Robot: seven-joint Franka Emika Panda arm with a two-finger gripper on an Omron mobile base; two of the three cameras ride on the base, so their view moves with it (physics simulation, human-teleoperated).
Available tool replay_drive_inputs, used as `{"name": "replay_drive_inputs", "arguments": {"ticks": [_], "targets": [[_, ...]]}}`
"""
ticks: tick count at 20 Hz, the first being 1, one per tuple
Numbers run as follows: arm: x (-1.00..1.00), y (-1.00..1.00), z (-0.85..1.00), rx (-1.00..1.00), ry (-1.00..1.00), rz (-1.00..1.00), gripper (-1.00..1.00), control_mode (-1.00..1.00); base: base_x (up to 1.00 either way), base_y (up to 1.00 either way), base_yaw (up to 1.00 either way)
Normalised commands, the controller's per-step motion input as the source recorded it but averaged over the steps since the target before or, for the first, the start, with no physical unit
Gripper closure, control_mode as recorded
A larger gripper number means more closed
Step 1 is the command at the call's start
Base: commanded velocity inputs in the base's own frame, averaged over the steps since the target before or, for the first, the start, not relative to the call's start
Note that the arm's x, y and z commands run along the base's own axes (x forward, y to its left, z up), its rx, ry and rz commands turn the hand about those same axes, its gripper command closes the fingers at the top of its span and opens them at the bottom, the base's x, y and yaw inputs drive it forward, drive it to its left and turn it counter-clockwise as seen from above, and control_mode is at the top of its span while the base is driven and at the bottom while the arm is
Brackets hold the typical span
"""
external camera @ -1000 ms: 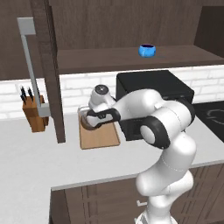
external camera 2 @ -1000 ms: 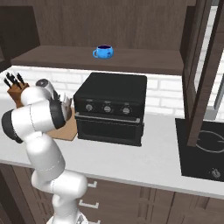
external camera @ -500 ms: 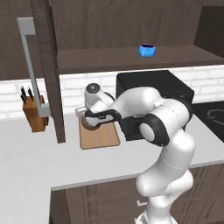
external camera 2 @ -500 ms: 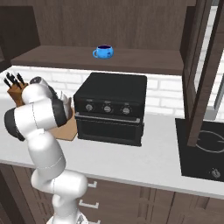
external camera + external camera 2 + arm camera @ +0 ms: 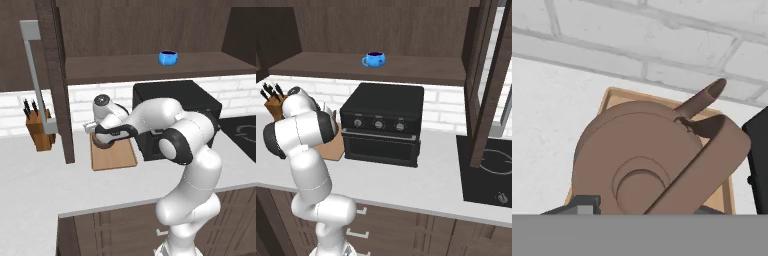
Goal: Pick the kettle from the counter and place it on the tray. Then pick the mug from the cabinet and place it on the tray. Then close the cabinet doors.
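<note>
Now over the tray [image 5: 114, 156]: brown kettle [image 5: 647, 165] right under the gripper [image 5: 103, 139], looks hard, smooth, a bit heavy. Best held by the arched handle [image 5: 712, 160]. Cannot tell if fingers squeeze it or let go. Tiny blue mug [image 5: 168, 57] up high, far off.

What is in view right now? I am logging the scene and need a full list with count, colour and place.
kettle: one, dark brown, over the tray at the gripper.
tray: one, light wood, on the counter left of the oven.
mug: one, bright blue, on the cabinet shelf.
cabinet doors: two, dark brown, swung open at either side.
oven: one, black, on the counter.
knife block: one, tan, by the brick wall.
counter: one, pale grey.
stovetop: one, black, set in the counter.
gripper: one, at the kettle; grip hidden.
</note>
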Motion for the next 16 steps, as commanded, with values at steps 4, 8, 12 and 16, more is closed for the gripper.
{"name": "replay_drive_inputs", "arguments": {"ticks": [4,8,12,16], "targets": [[0.00,-0.26,-0.06,0.00,0.00,0.00,-1.00,-1.00,0.00,0.00,0.00],[0.00,-0.21,-0.03,0.00,-0.01,0.00,-1.00,-1.00,0.00,0.00,0.00],[0.00,-0.06,0.02,0.00,-0.08,0.00,-1.00,-1.00,0.00,0.00,0.00],[-0.07,-0.01,0.08,0.00,-0.14,0.00,-1.00,-1.00,0.00,0.00,0.00]]}}
